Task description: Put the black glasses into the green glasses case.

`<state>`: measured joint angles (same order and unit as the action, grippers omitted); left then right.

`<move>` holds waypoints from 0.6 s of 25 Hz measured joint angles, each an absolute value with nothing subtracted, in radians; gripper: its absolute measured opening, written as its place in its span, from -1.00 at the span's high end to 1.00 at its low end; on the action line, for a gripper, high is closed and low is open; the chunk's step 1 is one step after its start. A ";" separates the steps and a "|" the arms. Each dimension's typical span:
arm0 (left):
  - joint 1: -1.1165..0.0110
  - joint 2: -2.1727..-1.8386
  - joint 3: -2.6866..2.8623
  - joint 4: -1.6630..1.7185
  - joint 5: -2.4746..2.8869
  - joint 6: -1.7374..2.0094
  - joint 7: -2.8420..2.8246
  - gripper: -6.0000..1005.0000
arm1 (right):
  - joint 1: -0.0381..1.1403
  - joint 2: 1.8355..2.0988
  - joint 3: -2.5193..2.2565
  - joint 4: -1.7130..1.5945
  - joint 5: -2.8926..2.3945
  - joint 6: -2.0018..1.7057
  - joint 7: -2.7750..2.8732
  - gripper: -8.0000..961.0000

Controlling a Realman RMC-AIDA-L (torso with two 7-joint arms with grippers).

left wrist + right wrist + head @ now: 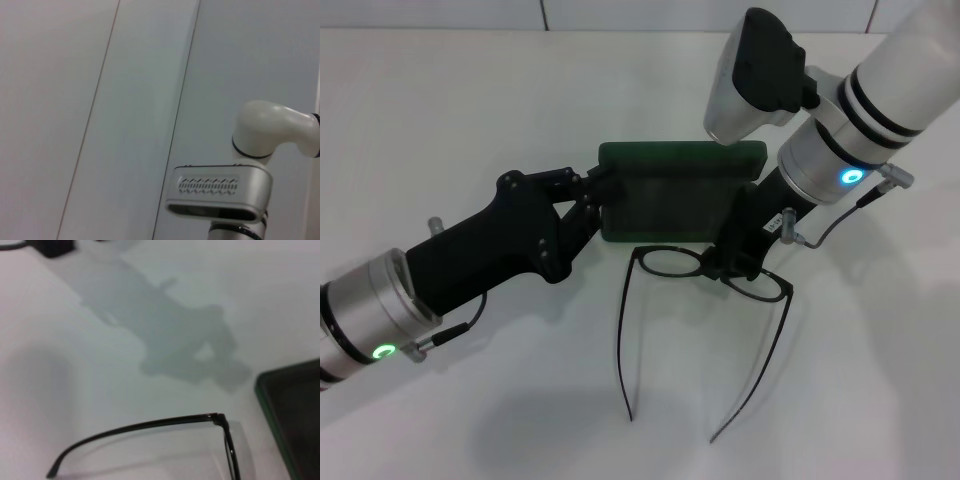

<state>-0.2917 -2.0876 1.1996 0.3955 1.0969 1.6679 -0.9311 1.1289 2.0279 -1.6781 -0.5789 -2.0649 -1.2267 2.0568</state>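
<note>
The green glasses case is held open above the middle of the table, lid standing up on its far side and dark inside facing up. My left gripper is shut on the case's left end. The black glasses are just in front of the case, temple arms unfolded and pointing toward me. My right gripper comes down from the right and is closing on the frame near the bridge. The right wrist view shows one temple arm of the glasses and a corner of the case.
The glasses sit on a white table with a tiled wall behind it. In the left wrist view only the wall and the right arm's wrist camera housing appear.
</note>
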 joint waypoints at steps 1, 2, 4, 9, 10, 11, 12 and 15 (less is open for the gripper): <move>-0.290 -2.088 1.198 0.396 1.097 1.670 -0.931 0.83 | 1.118 2.028 -1.677 -0.603 -2.065 -1.235 2.058 0.76; -0.287 -2.087 1.197 0.395 1.097 1.673 -0.932 0.83 | 1.100 2.028 -1.673 -0.638 -2.065 -1.248 2.062 0.78; -0.280 -2.085 1.194 0.395 1.094 1.684 -0.935 0.83 | 1.050 2.027 -1.661 -0.735 -2.066 -1.287 2.075 0.82; -0.276 -2.085 1.182 0.396 1.086 1.743 -0.919 0.83 | 0.842 2.022 -1.540 -1.020 -2.067 -1.397 2.079 0.84; -0.276 -2.085 1.172 0.395 1.084 1.765 -0.914 0.83 | 0.785 2.022 -1.499 -1.075 -2.049 -1.416 2.059 0.84; -0.277 -2.085 1.163 0.395 1.083 1.787 -0.910 0.83 | 0.750 2.022 -1.473 -1.104 -2.030 -1.428 2.037 0.84; -0.280 -2.084 1.156 0.395 1.083 1.817 -0.905 0.83 | 0.704 2.022 -1.439 -1.127 -1.996 -1.437 1.998 0.84; -0.300 -2.076 1.153 0.400 1.081 1.881 -0.914 0.83 | 0.596 2.019 -1.337 -1.146 -1.862 -1.471 1.866 0.84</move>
<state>-0.2996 -2.0763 1.1526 0.3998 1.0811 1.8810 -0.9140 0.5959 2.0186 -1.3372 -1.1455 -1.8619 -1.4713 1.8661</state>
